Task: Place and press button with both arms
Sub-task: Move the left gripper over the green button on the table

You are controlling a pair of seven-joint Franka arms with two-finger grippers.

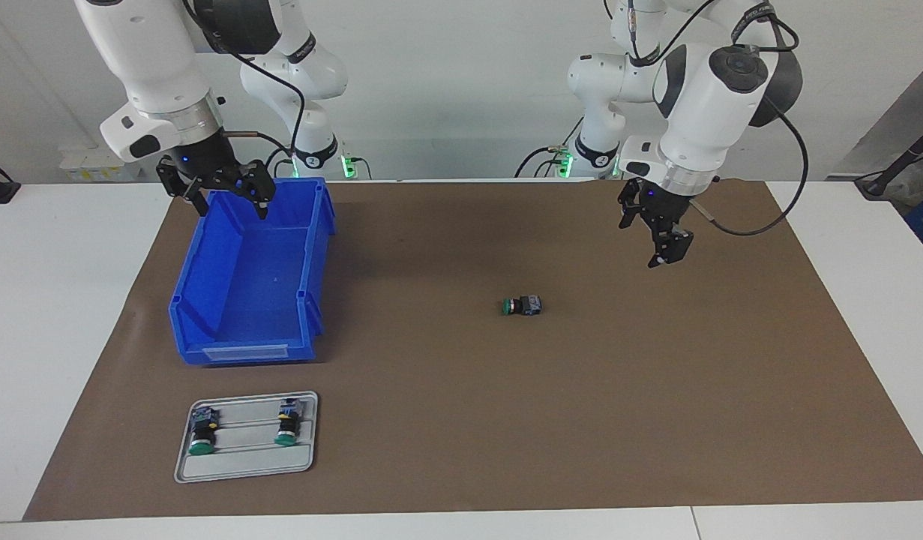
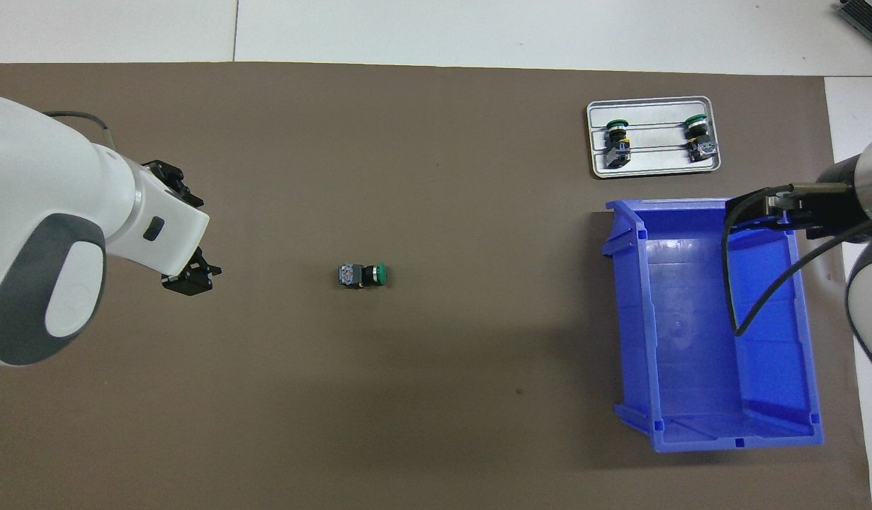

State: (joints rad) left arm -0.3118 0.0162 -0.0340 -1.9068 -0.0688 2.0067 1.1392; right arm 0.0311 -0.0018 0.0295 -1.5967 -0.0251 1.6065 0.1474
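You've got a white bench (image 1: 49,315) w/ a big brown mat (image 1: 506,420) covering most of it. Two white arms come in from the robots' end: the left arm (image 1: 701,82) hangs over bare mat toward its own end of the bench, the right arm (image 1: 154,67) sits over the blue bin (image 1: 244,300). The bin is an open-topped plastic tub on the mat toward the right arm's end, nothing visible inside. Farther from the robots than the bin, just beside it, you'll see a small grey tray (image 1: 244,469) w/ ribbed slots; two spare buttons (image 1: 202,431) lie in it side by side, green caps pointing away from the robots. Left pincer (image 1: 660,240) is up in the air over bare mat, pointing down, fingers spread apart, holding nothing. Right pincer (image 1: 229,199) hovers over the bin's end nearest the tray, fingers also wide apart, nothing in them; in the overhead view only part of it shows at the frame edge w/ its black cable looping over the bin. The button (image 1: 522,305) you care about lies on its side on the mat, roughly mid-bench, between the two arms' ends and well apart from the bin & tray. Its green cap points toward the right arm's end, blue-grey base toward the left arm's end. Neither pincer touches it; the left one is the closer of the two.
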